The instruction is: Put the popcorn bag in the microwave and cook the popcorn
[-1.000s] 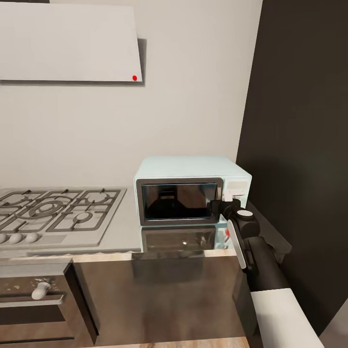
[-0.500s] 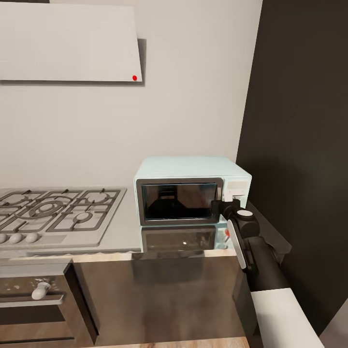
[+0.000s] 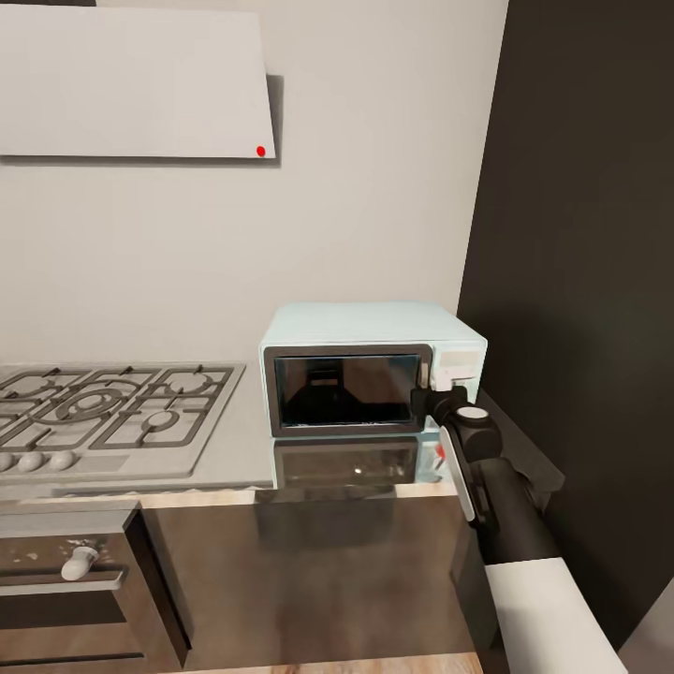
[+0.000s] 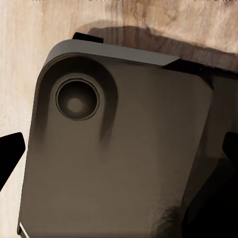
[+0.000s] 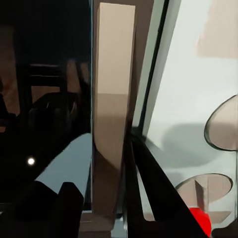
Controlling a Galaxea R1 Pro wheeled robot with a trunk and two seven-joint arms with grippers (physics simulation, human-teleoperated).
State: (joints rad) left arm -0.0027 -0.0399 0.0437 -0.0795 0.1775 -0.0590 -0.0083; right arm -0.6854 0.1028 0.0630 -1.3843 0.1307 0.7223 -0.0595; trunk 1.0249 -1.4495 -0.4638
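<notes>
So the kitchen wall [image 3: 374, 187] was pale grey, with a tall dark cabinet [image 3: 580, 281] on the right and a white hood [image 3: 131, 84] up top. The grey countertop [image 3: 243, 440] ran left to right, with a gas hob [image 3: 103, 407] on its left part. The pale-blue microwave [image 3: 370, 328] sat at the counter's right end against the wall, long axis sideways, dark door [image 3: 346, 388] shut and facing the robot. The right gripper [image 3: 438, 382] was at the door's right edge, fingers [image 5: 148, 183] either side of the beige handle [image 5: 111, 114], clenched on it. Left gripper [image 4: 119, 158] hung over wood flooring [image 4: 20, 59] and a dark robot part; its fingertips [image 4: 10, 153] were spread wide.
</notes>
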